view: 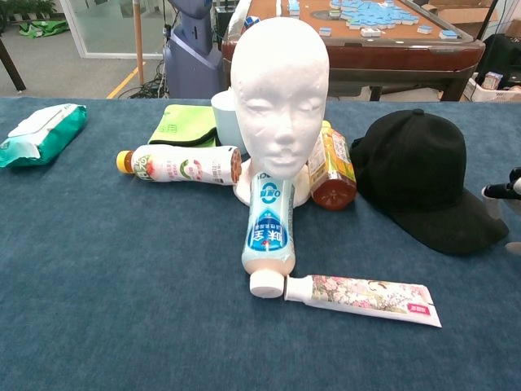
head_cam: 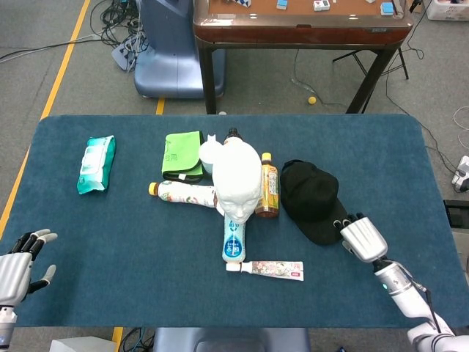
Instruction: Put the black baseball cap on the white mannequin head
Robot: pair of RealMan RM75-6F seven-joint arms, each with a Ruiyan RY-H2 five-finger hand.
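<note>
The black baseball cap (head_cam: 311, 199) (view: 423, 174) lies on the blue table right of the white mannequin head (head_cam: 238, 185) (view: 279, 94), which stands upright at the table's middle. My right hand (head_cam: 362, 237) hovers at the cap's brim on its near right side, fingers spread, holding nothing; only its fingertips (view: 502, 190) show at the chest view's right edge. My left hand (head_cam: 18, 265) is far off at the near left corner, fingers apart and empty.
Around the head's base lie a white-and-blue bottle (head_cam: 233, 241), a pink-labelled bottle (head_cam: 183, 194), an amber drink bottle (head_cam: 267, 190) and a toothpaste tube (head_cam: 270, 270). A green cloth (head_cam: 183, 155) and white cup (head_cam: 209, 152) sit behind; a wipes pack (head_cam: 97, 163) lies far left.
</note>
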